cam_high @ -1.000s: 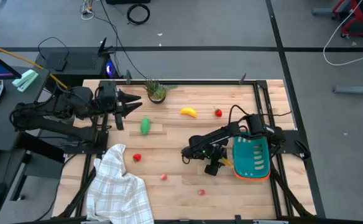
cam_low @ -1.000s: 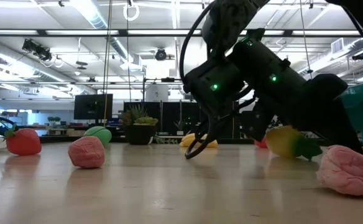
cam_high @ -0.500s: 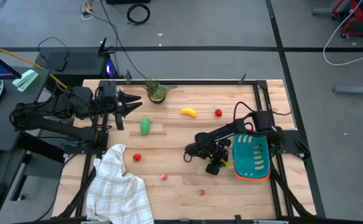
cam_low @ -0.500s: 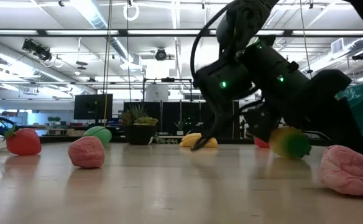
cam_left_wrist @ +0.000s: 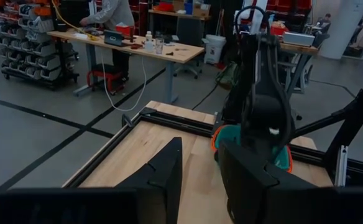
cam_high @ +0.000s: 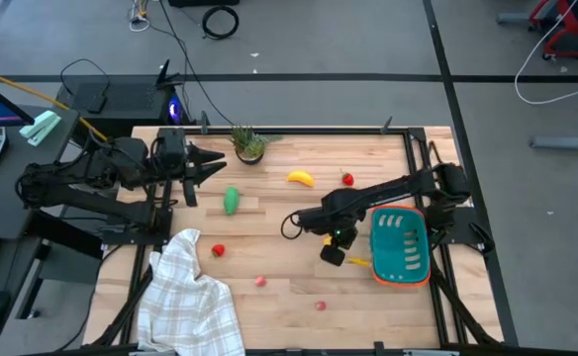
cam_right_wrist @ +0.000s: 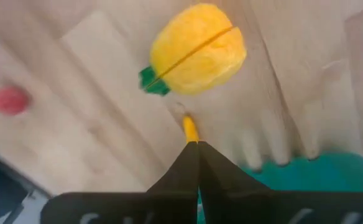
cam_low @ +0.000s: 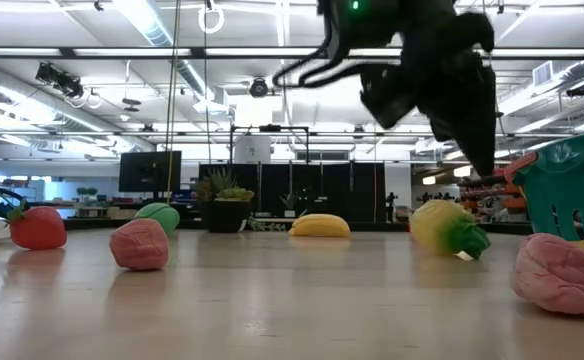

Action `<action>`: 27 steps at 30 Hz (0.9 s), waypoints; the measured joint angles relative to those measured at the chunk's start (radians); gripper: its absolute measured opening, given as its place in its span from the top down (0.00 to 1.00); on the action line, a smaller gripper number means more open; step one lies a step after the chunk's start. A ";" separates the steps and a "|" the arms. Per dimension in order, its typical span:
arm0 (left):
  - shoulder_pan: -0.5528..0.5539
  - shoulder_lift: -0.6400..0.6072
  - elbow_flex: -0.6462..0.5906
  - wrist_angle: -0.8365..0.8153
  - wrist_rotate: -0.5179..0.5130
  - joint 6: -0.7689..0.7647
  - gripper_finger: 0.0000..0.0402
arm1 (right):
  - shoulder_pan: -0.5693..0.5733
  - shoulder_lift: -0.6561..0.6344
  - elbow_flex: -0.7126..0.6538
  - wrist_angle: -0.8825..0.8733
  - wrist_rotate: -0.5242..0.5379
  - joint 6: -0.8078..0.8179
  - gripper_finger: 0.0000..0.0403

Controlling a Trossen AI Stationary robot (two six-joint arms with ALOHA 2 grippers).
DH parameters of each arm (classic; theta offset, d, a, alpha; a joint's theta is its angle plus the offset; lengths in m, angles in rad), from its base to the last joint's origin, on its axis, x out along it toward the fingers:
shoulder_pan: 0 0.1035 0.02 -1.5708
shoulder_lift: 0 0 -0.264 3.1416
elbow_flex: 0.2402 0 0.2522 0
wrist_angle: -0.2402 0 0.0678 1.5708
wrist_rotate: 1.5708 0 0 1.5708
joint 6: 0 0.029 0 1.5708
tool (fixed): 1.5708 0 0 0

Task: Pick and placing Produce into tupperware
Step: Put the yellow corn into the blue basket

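Note:
The yellow pepper with a green stem (cam_right_wrist: 194, 50) lies on its side on the wood table (cam_low: 444, 226), next to the teal tupperware (cam_high: 400, 247). In the high view my right arm hides it. My right gripper (cam_right_wrist: 194, 145) is shut and empty. It hangs above the pepper, fingers pointing down (cam_low: 479, 168), clear of it. My left gripper (cam_high: 215, 158) waits open at the far left, by the green vegetable (cam_high: 232, 200). A banana (cam_high: 300, 178) and several small red fruits (cam_high: 218, 250) lie scattered on the table.
A potted plant (cam_high: 249, 143) stands at the far edge. A white checked cloth (cam_high: 190, 297) lies heaped at the near left corner. A thin yellow-orange piece (cam_high: 356, 262) lies against the tupperware's left side. Bare wood shows in the table's middle.
My right gripper has risen from table height beside the pepper to well above it, and the arm has stretched out higher. The pepper stays lying on the table.

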 joint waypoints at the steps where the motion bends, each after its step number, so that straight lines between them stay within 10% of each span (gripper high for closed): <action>1: 0.000 0.000 0.000 0.000 0.000 0.000 0.72 | 0.003 -0.006 0.000 -0.002 -0.014 -0.004 0.99; 15: 0.000 0.000 0.000 0.001 0.000 -0.023 0.75 | 0.059 0.184 0.000 -0.002 -0.066 -0.062 0.54; 27: 0.000 0.000 0.001 0.000 0.000 -0.022 0.76 | 0.088 0.273 -0.007 0.002 -0.096 -0.083 0.52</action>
